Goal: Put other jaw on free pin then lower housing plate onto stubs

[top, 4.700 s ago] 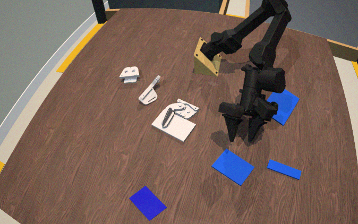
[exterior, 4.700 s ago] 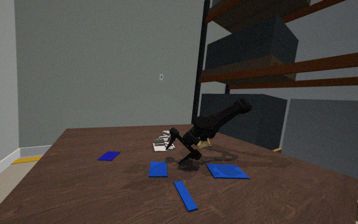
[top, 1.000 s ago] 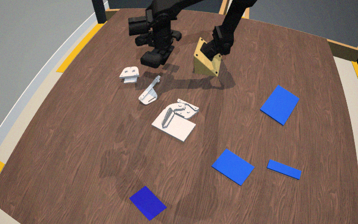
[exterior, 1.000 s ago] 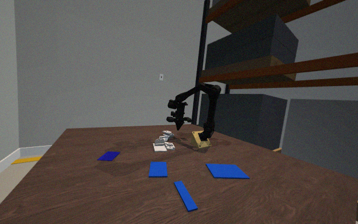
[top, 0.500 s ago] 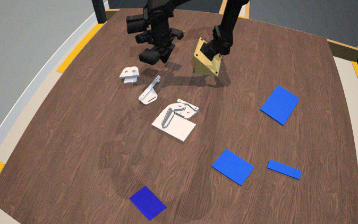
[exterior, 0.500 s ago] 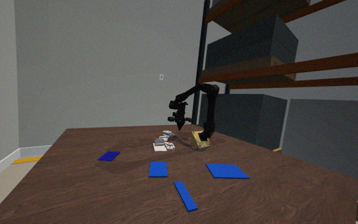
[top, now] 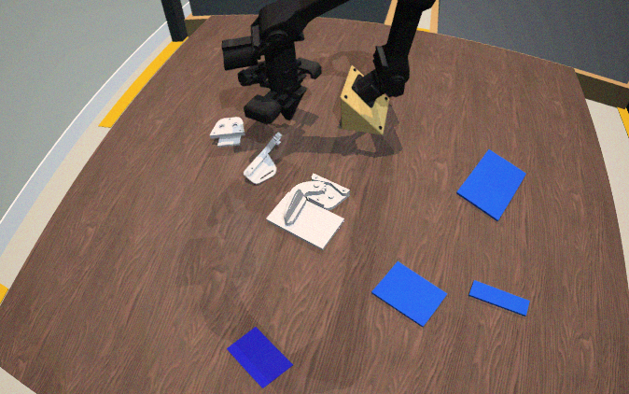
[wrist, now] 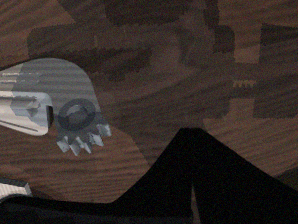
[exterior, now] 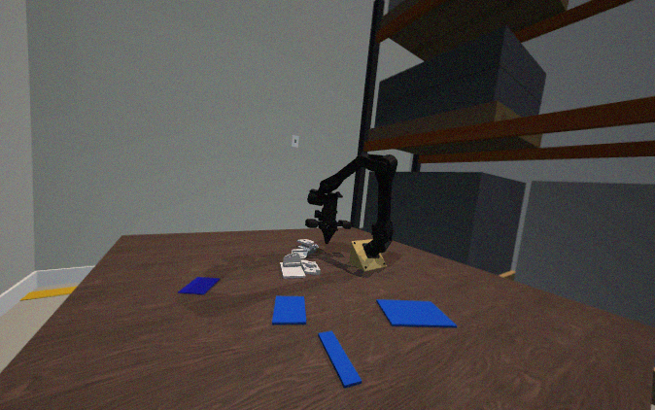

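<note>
The white base (top: 322, 230) (exterior: 293, 273) lies on the table. One jaw (top: 294, 208) (exterior: 293, 260) is on it, a grey ridged face showing; whether it sits fully down cannot be told. The other jaw (top: 261, 170) (wrist: 76, 85) lies loose on the table beside the base, its gear teeth showing in the wrist view, partly in shadow. The housing plate (top: 230, 125) (exterior: 306, 242), rounded with two holes, lies farther left. My gripper (top: 289, 115) (exterior: 327, 241) (wrist: 189, 137) is shut and empty, raised above the table behind the loose jaw.
The arm's tan wedge mount (top: 363, 114) (exterior: 359, 258) stands right of the gripper. Blue plates (top: 492, 184) (top: 410, 294) and a narrow blue strip (top: 499, 299) (exterior: 339, 359) lie to the right and front. A dark blue plate (top: 259, 357) (exterior: 199, 286) lies at the front left.
</note>
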Controlling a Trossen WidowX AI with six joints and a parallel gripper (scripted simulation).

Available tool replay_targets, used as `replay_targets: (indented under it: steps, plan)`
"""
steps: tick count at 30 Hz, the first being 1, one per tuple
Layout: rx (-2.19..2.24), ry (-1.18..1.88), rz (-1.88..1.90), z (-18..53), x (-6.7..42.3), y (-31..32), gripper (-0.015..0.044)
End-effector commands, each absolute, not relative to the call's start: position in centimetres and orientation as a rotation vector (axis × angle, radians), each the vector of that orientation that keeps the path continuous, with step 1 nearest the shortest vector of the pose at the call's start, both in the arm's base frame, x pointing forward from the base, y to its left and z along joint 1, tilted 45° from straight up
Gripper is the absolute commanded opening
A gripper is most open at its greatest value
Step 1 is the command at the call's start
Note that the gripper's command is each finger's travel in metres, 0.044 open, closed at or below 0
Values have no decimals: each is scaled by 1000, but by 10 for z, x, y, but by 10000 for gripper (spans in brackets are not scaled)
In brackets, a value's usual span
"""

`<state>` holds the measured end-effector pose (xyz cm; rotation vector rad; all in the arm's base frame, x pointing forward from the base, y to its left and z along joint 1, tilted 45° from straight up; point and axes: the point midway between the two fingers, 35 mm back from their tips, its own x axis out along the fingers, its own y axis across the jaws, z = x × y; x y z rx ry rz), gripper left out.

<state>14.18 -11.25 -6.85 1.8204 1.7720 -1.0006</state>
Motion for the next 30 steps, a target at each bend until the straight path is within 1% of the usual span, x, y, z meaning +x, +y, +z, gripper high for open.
replay_targets:
  steps: [1,30]
  plan:
    - [1828,1771,-1005,-74,142,-107,0]
    - [1831,1771,-1005,-107,138,-72,0]
